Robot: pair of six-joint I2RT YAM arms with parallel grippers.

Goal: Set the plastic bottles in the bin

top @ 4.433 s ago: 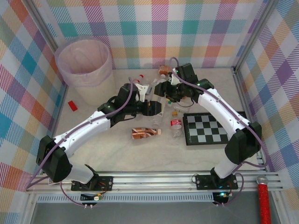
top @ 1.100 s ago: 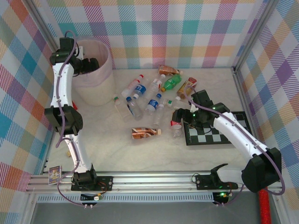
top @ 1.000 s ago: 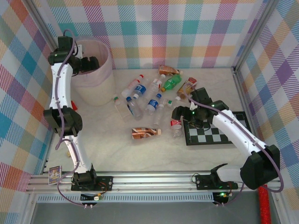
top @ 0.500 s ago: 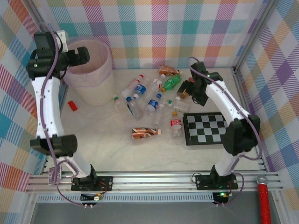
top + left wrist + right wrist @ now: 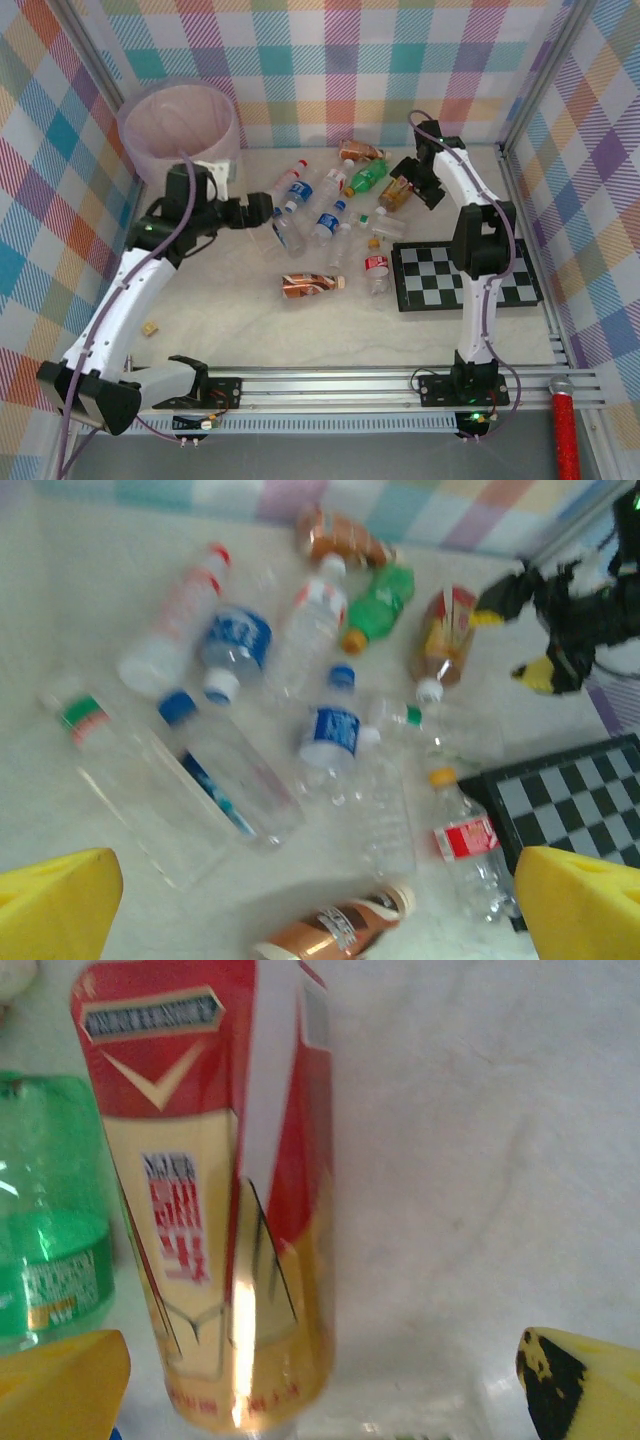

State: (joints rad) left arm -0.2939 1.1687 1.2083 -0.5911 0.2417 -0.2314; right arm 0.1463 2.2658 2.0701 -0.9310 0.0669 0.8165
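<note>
Red-yellow bottle (image 5: 200, 1210) under right tool (image 5: 320, 1385), jaws spread

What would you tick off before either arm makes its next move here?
1. Right gripper open: ok.
2. Red-and-yellow bottle lying between its fingers: ok.
3. Green bottle out of the fingers' way: cannot tell; it lies close beside.
4. Left gripper open, holding nothing: ok.
5. Bin upright, mouth free: ok.
</note>
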